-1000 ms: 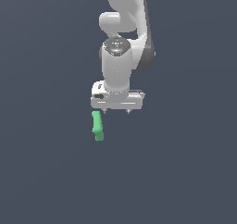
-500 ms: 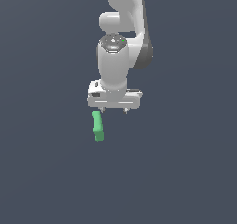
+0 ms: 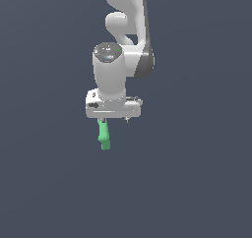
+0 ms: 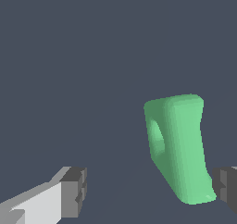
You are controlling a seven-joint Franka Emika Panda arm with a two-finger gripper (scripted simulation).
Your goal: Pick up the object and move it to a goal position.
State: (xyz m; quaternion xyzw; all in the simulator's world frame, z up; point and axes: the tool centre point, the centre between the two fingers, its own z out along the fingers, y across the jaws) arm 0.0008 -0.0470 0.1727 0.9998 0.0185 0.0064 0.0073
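The object (image 3: 104, 135) is a small bright-green block with rounded edges and a notch in one side. In the exterior view it shows just below the white gripper (image 3: 114, 119), under the finger on the exterior view's left. The wrist view shows the object (image 4: 178, 146) standing between the two grey-tipped fingers (image 4: 74, 191). It is much closer to one finger than to the other, and I cannot tell whether it touches that finger. The gripper (image 4: 150, 191) is open with its jaws wide apart.
A plain dark grey-blue ground (image 3: 197, 183) surrounds the block on every side. The white arm (image 3: 125, 20) rises behind the hand. No goal marker shows in either view.
The hand has shifted a little toward the exterior view's left, bringing it more nearly over the green block. The block has not moved.
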